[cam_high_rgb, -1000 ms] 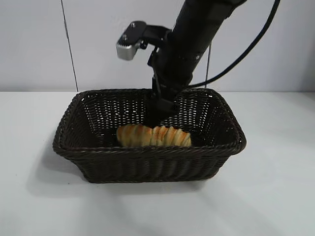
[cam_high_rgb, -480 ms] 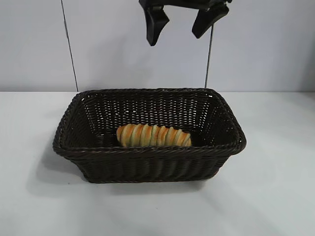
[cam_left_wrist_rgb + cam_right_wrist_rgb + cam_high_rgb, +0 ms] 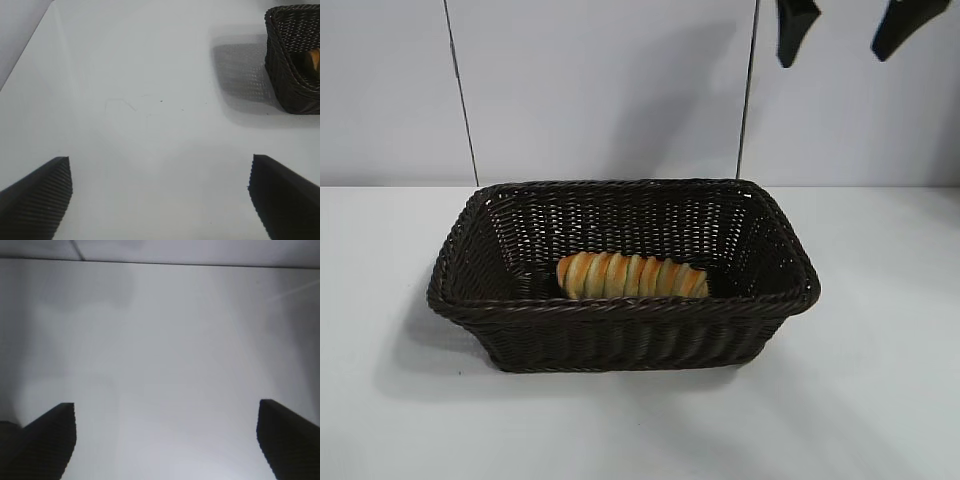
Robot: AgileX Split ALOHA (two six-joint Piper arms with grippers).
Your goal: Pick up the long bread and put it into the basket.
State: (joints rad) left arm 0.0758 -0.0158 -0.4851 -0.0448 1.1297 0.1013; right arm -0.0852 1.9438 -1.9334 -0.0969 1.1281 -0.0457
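The long bread [image 3: 632,276], golden with orange-brown ridges, lies lengthwise inside the dark wicker basket [image 3: 620,308], against its near wall. My right gripper [image 3: 831,60] hangs open high above the basket's right end, only its two black fingertips in view, nothing between them. The right wrist view shows the right gripper [image 3: 167,407] open over bare white surface. My left gripper [image 3: 160,165] is open and empty over the white table, off to the side of the basket [image 3: 290,75]; a bit of the bread [image 3: 314,59] shows over the rim.
White table [image 3: 880,400] all round the basket, with a pale wall behind. Two thin dark vertical lines [image 3: 460,90] run down the wall. The basket casts a shadow [image 3: 240,70] on the table beside it.
The right arm has lifted out of the basket and swung up and to the right, its gripper open. The bread stays lying in the basket.
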